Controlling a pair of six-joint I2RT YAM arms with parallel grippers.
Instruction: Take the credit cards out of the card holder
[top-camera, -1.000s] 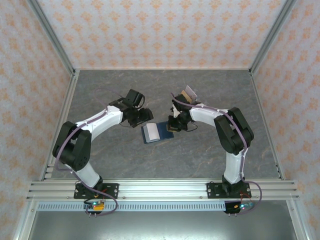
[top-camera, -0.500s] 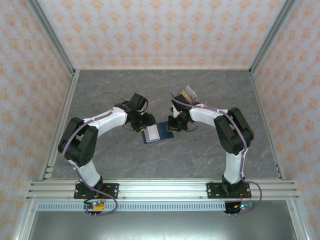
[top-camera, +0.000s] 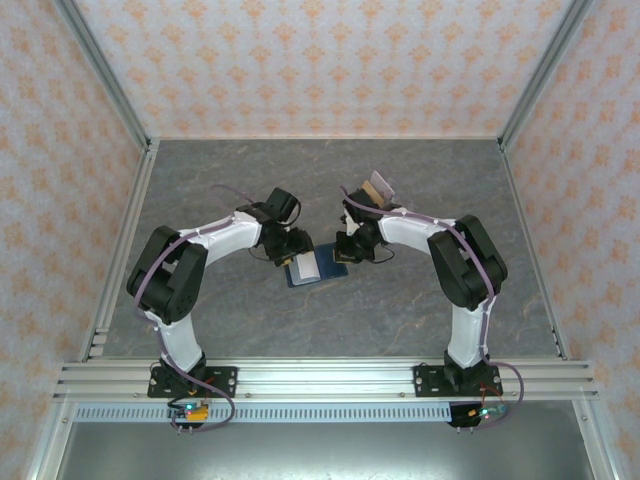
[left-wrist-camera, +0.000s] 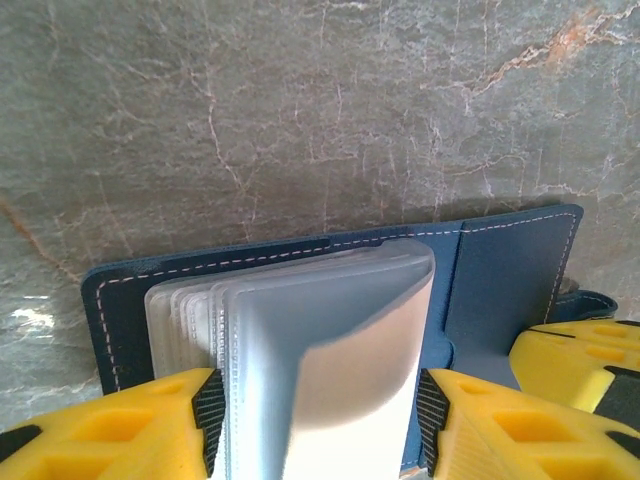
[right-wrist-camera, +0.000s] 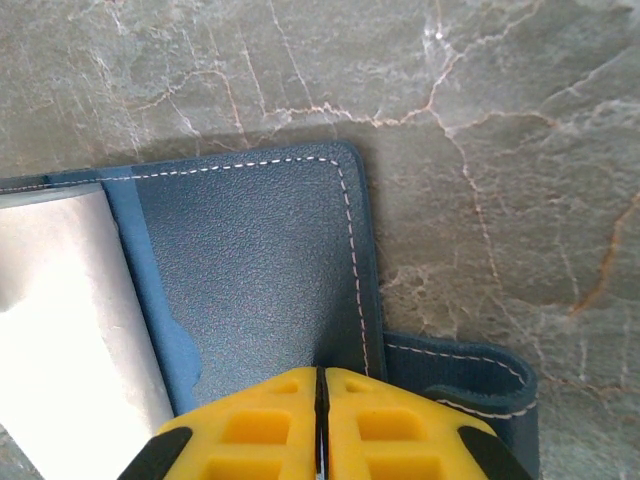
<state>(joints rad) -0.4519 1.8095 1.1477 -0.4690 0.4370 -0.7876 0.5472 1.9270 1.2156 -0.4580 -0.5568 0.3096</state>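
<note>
Left tool (left-wrist-camera: 318, 425) had moved onto the card holder (left-wrist-camera: 500, 280), flanking its clear sleeves (left-wrist-camera: 330, 330); right tool (right-wrist-camera: 320, 400), clenched, pinned the cover.

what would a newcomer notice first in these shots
The open navy card holder lies in the middle of the grey marbled table. Up close, the left fingers flank its curled pale see-through stack, while the right fingers rest closed against the flap by the tab clasp.
</note>
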